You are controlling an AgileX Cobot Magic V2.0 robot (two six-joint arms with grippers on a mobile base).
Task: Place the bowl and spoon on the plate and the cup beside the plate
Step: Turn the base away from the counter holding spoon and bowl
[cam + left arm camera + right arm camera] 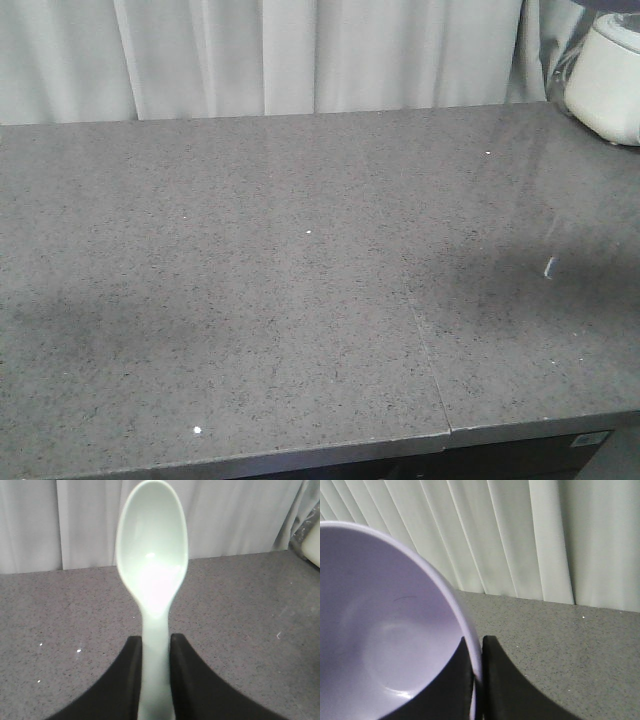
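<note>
In the left wrist view a pale mint-green spoon [152, 570] points away from me, its hollow head facing the camera. My left gripper [156, 645] is shut on its flat handle, one black finger on each side. In the right wrist view a lavender bowl [385, 645] fills the left half, empty inside. My right gripper [477, 645] is shut on its rim, one finger inside the bowl and one outside. Both are held above the grey speckled counter [300, 280]. The plate and the cup are out of view, and neither gripper shows in the front view.
A white appliance [607, 78] stands at the counter's far right corner. A white curtain [300, 55] hangs behind the counter. A seam [430, 360] runs across the countertop toward its front edge.
</note>
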